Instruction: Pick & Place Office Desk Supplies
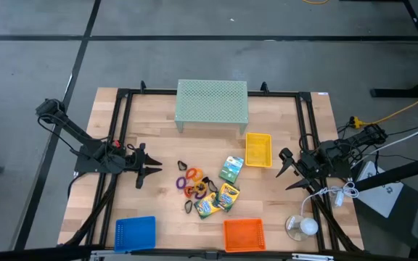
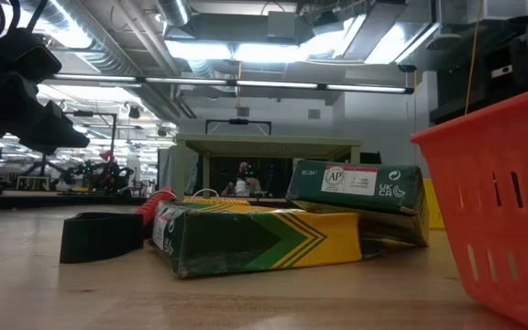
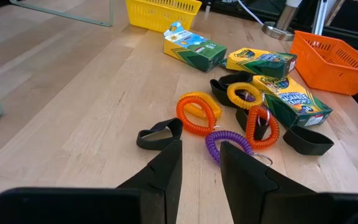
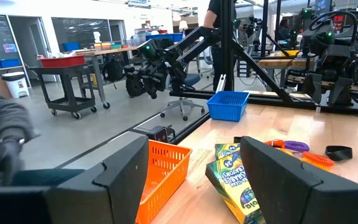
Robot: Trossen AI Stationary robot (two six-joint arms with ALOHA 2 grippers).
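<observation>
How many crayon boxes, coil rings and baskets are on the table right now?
Crayon boxes: 3
Coil rings: 6 (2 orange, 2 yellow, 2 purple)
Baskets: 3 (yellow, orange, blue)
Total: 12

Wooden table (image 1: 281, 196): crayon boxes (image 1: 223, 196), rings (image 1: 191, 183), baskets (image 1: 244, 234).
</observation>
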